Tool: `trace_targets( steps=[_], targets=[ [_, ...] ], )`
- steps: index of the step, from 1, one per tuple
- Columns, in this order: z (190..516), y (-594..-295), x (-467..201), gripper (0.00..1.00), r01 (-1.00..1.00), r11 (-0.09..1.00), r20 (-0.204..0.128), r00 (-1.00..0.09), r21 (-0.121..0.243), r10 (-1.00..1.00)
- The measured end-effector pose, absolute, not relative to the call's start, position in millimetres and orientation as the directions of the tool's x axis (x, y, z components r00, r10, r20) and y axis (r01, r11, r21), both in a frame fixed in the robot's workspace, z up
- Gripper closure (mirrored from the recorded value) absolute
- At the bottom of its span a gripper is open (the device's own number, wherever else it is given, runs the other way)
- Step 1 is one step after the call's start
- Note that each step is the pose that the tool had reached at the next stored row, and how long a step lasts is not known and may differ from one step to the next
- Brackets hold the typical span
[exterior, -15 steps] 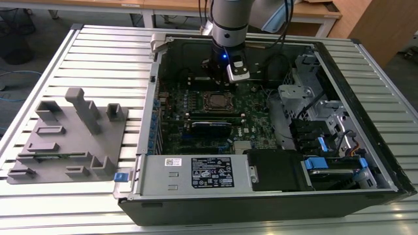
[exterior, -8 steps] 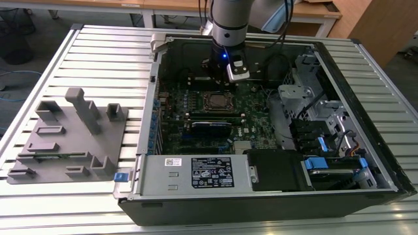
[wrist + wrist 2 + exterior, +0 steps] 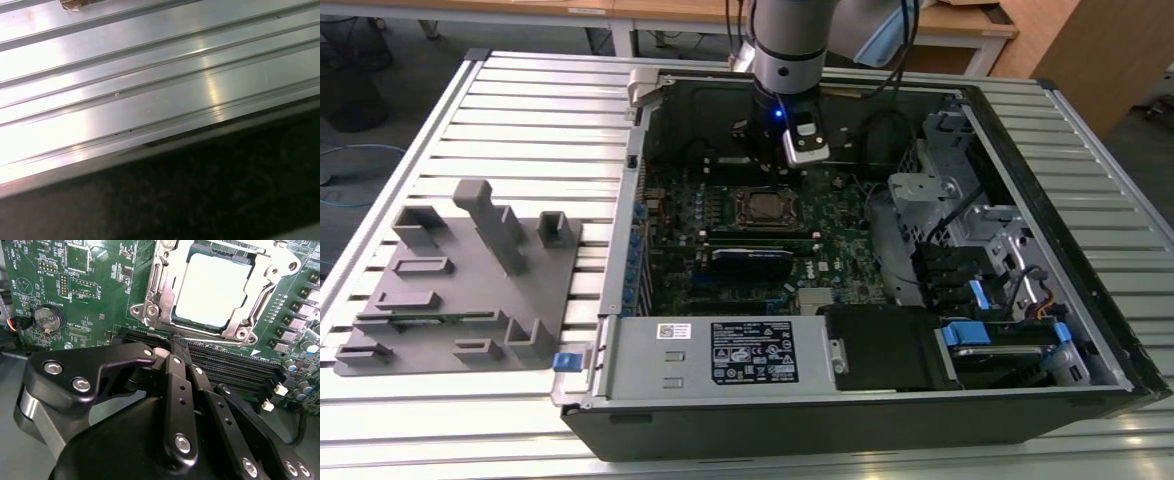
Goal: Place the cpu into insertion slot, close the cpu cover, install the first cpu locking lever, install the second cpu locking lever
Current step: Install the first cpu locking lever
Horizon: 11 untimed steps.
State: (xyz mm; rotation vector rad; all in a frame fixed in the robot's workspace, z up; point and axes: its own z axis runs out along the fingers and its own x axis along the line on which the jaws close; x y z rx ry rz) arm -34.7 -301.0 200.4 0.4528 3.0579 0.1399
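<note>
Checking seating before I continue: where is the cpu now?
In the second wrist view, the cpu sits ringed by the cpu cover, just beyond the gripper.

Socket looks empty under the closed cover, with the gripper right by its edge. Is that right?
Not empty. The second wrist view shows the chip seated in the socket, framed by the closed cover. The gripper is right by its edge, as you said.
</note>
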Motion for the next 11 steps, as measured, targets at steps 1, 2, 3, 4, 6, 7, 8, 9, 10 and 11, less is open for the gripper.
trace_targets(
  steps=[1, 2, 3, 4, 6, 7, 8, 9, 10, 11],
  targets=[
    [200.4, -301.4, -34.8, 0.89, 0.287, 0.953, -0.034, -0.956, 0.095, 0.291],
    [200.4, -301.8, -34.8, 0.89, 0.287, 0.953, -0.034, -0.956, 0.095, 0.291],
    [200.4, -302.3, -34.8, 0.89, 0.287, 0.953, -0.034, -0.956, 0.094, 0.292],
    [200.4, -302.7, -34.8, 0.89, 0.288, 0.953, -0.034, -0.956, 0.093, 0.292],
    [200.3, -303.4, -34.8, 0.89, 0.288, 0.953, -0.035, -0.956, 0.091, 0.292],
    [200.3, -303.6, -34.8, 0.89, 0.288, 0.953, -0.035, -0.956, 0.09, 0.292],
    [200.4, -303.6, -34.8, 0.89, 0.288, 0.953, -0.035, -0.956, 0.089, 0.292],
    [200.4, -303.7, -34.8, 0.89, 0.288, 0.953, -0.035, -0.956, 0.089, 0.292],
    [200.4, -303.7, -34.8, 0.89, 0.288, 0.953, -0.035, -0.956, 0.089, 0.292],
    [200.4, -303.7, -34.8, 0.89, 0.288, 0.953, -0.035, -0.956, 0.089, 0.292]
  ],
)
